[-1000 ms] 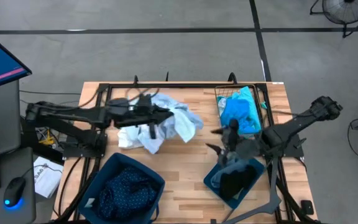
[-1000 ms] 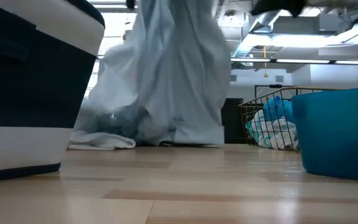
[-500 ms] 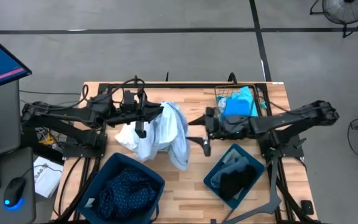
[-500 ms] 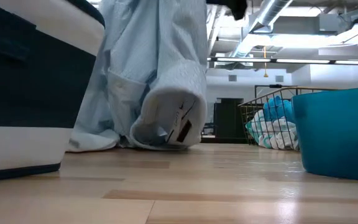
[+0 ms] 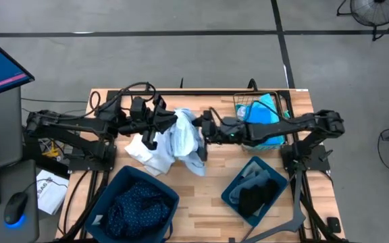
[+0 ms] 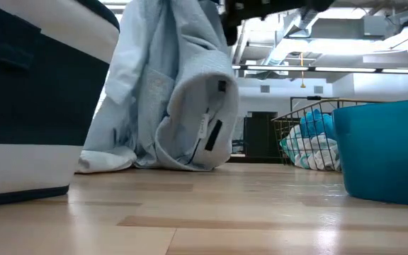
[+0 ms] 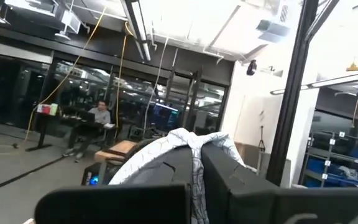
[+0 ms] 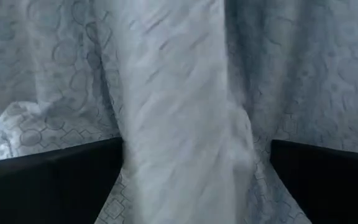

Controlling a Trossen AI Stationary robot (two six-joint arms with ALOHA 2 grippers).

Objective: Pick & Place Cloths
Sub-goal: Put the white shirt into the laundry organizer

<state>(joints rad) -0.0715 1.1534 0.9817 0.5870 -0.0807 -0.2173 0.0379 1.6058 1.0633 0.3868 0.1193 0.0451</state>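
The pale blue cloth [image 5: 181, 138] hung lifted just left of the wire-mesh basket [image 5: 282, 108], its hem on the table [image 5: 215, 182], so this looked like a two-arm pickup. The left gripper [image 5: 169, 123] was clamped on its top. The right gripper [image 5: 200, 129], stretched level from the basket side, stood with fingers [image 8: 48, 180] spread around a fold; closing on it seemed next.

You see a pale blue patterned shirt [image 5: 184, 140] hanging lifted mid-bench, hem draped on a white cloth [image 5: 142, 150]. Navy dotted cloth [image 5: 135, 204], turquoise cloths [image 5: 261, 120], grey and black cloths [image 5: 254, 192] lie bundled apart.
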